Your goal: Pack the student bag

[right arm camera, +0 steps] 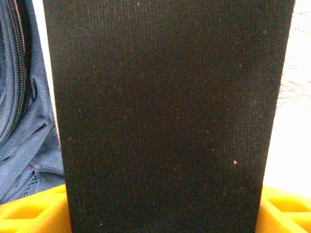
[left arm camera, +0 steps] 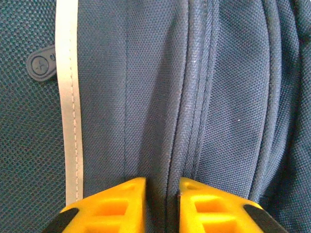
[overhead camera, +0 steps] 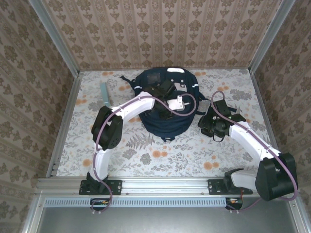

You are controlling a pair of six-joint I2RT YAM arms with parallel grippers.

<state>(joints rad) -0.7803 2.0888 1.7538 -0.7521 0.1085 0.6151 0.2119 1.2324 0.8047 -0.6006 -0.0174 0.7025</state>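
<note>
Now left jaws pinch the student bag (left arm camera: 218,97); right jaws beside it clasp a black case (right arm camera: 165,116).

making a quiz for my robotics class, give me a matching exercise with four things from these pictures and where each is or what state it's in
Things
1. student bag
2. black case
3. pale teal strip
4. left end effector

Places or states
A. lying on the table, left of the bag
B. clamped in the right end effector
C. closed on a navy fabric seam
D. far middle of the table

Pairs: 1-D, 2-B, 3-A, 4-C
</note>
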